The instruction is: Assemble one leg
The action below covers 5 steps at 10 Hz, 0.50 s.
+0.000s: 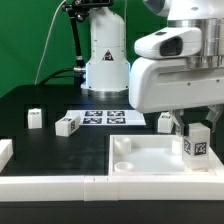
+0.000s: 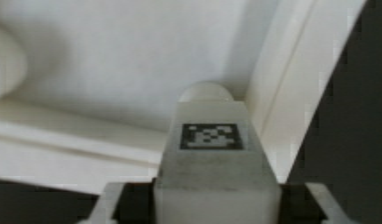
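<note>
My gripper is shut on the leg, a small white post with a black-and-white tag, held upright over the exterior view's right part of the large white tray. In the wrist view the leg sits between the fingers, tag facing the camera, its tip close to the tray's raised rim. I cannot tell whether the tip touches the tray. Three more legs lie on the black table: one at the exterior view's left, one near it, one behind the tray.
The marker board lies in front of the arm's white base. White border bars run along the front edge and the exterior view's left. The tray has round corner sockets.
</note>
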Tool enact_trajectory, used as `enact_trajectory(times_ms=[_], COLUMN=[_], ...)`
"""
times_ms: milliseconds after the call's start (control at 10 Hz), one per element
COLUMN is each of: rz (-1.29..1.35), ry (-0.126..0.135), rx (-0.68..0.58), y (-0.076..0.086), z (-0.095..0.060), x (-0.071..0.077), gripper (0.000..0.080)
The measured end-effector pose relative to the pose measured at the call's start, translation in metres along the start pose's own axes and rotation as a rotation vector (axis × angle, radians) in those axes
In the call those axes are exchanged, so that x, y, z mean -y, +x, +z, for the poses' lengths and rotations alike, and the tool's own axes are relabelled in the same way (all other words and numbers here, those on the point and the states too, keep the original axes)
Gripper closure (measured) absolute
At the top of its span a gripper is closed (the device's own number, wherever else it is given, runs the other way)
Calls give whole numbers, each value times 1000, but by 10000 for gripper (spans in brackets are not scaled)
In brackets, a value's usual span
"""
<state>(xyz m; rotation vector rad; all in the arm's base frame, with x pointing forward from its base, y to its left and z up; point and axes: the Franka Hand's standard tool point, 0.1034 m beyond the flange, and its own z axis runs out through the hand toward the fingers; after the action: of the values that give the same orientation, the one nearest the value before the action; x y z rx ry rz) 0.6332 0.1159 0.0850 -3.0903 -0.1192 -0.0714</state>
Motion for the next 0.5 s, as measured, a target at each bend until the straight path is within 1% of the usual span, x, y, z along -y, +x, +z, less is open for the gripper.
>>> enact_trajectory(times_ms=[300, 500], rz=[443, 723], ry=[-1, 5], rx=[-6, -10], y=[-1, -1], z=[1, 1], x=[3, 4], gripper=[508, 508])
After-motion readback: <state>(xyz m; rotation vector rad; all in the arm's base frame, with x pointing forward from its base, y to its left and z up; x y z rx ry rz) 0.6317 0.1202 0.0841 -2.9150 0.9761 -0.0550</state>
